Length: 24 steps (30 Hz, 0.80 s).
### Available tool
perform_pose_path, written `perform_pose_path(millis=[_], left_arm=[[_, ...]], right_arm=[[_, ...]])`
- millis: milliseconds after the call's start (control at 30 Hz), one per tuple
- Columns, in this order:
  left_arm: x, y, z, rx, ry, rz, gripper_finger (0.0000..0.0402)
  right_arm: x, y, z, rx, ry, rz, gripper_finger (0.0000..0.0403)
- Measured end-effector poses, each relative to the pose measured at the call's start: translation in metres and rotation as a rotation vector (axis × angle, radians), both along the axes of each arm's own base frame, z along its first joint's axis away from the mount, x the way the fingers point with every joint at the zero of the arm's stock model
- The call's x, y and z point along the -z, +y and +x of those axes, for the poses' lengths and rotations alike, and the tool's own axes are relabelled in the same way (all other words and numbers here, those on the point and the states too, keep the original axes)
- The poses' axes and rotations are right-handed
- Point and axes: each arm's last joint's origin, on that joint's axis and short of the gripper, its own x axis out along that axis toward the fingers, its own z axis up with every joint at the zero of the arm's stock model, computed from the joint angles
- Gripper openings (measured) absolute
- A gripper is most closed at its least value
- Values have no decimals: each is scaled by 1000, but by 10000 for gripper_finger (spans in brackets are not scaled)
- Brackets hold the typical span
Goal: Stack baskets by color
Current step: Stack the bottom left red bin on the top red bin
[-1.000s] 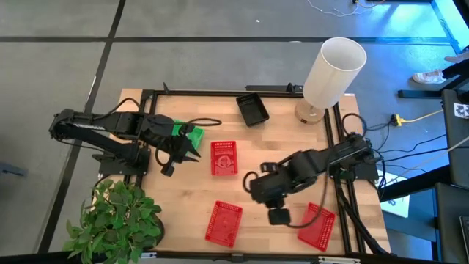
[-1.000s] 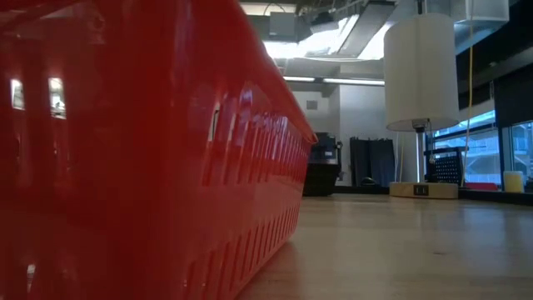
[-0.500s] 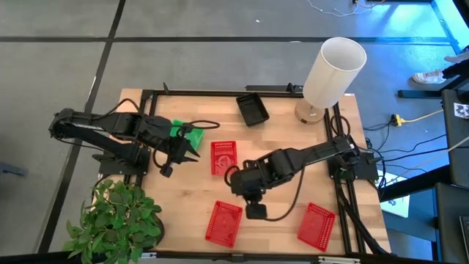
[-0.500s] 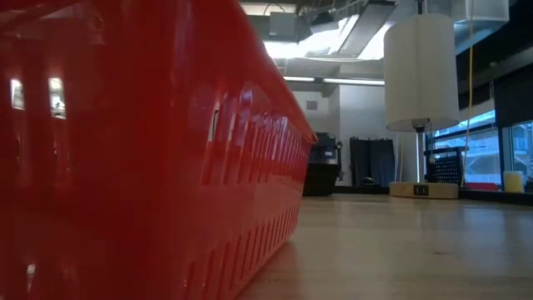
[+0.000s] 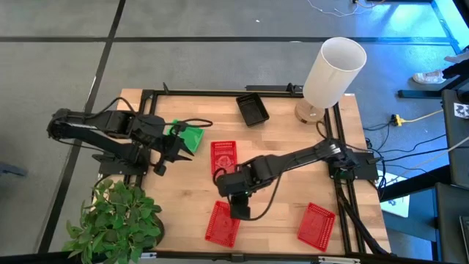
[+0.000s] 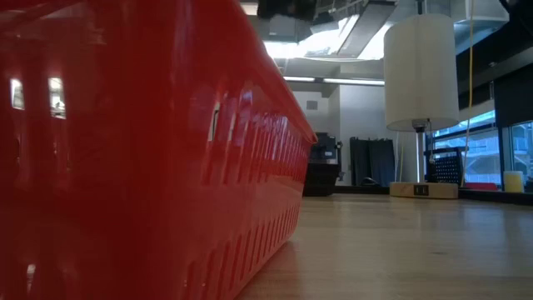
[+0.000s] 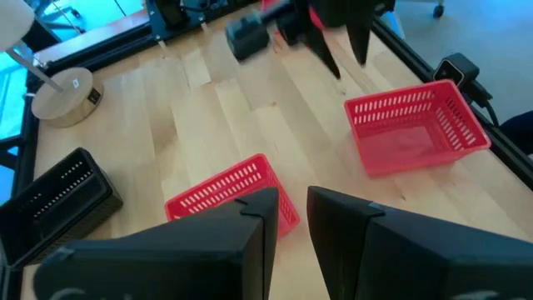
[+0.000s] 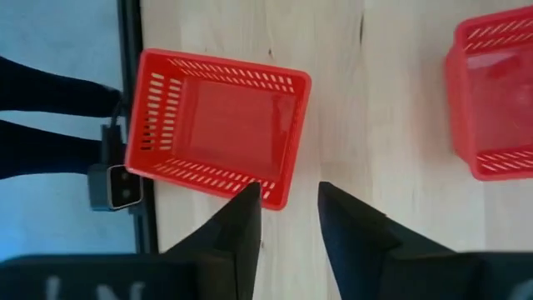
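Three red baskets lie on the table: one in the middle [image 5: 223,155], one near-left [image 5: 222,222] [image 8: 216,125], one near-right [image 5: 316,224]. A black basket [image 5: 252,108] sits at the far side. A green basket [image 5: 192,136] lies at the left, partly under my left gripper [image 5: 185,147] [image 7: 291,212], whose fingers stand slightly apart with nothing between them. My right gripper [image 5: 238,207] [image 8: 287,217] hangs open, pointing down, just beside the near-left red basket's rim toward the table's middle. In the low view that basket [image 6: 125,150] fills the picture's left.
A tall white lamp shade [image 5: 333,70] stands on its wooden base at the far right corner. A potted plant [image 5: 117,220] sits off the near left corner. A small camera [image 8: 117,187] sits at the table's near edge beside the near-left basket. Bare wood lies between the baskets.
My right gripper has swept from beside the near-right red basket toward the table's left edge and downward, ending over the near-left red basket's rim. The baskets have stayed where they were.
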Motion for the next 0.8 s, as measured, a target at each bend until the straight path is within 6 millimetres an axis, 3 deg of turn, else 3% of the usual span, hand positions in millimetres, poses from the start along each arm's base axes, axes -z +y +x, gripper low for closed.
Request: perform_pose_path(millis=[367, 600, 800], left_arm=[[-4, 1, -9, 1, -14, -3, 58], [-2, 1, -10, 0, 4, -2, 58], [-2, 1, -10, 0, 4, -2, 58]], right_arm=[[65, 9, 28, 58, 92, -10, 124], [91, 10, 35, 130, 154, -7, 124], [95, 10, 37, 129, 154, -10, 124]])
